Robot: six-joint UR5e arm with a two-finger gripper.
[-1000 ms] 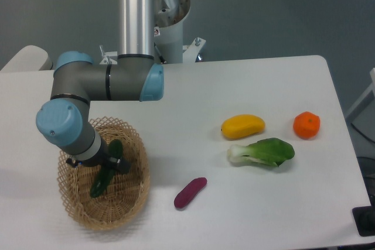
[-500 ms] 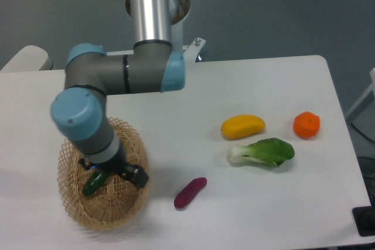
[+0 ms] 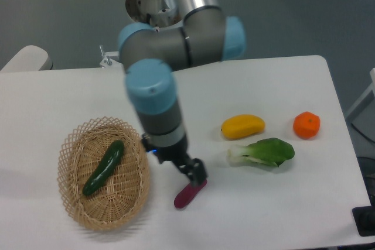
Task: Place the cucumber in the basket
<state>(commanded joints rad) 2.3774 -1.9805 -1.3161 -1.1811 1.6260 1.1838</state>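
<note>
Cucumber (image 3: 104,167) lies diagonally inside basket (image 3: 70,203), free of gripper (image 3: 196,175), which hangs over purple veg (image 3: 186,196); jaws are open. Cucumber prob. stiff, light, glossy/slippery; best gripped mid-length, across width.

Soft, even overhead light keeps the white table (image 3: 263,86) bright without glare. Shadows are faint (a pale smear beside the basket (image 3: 70,203)). The arm (image 3: 158,109) looks slightly motion-blurred; overall sharpness is modest and grainy.
</note>
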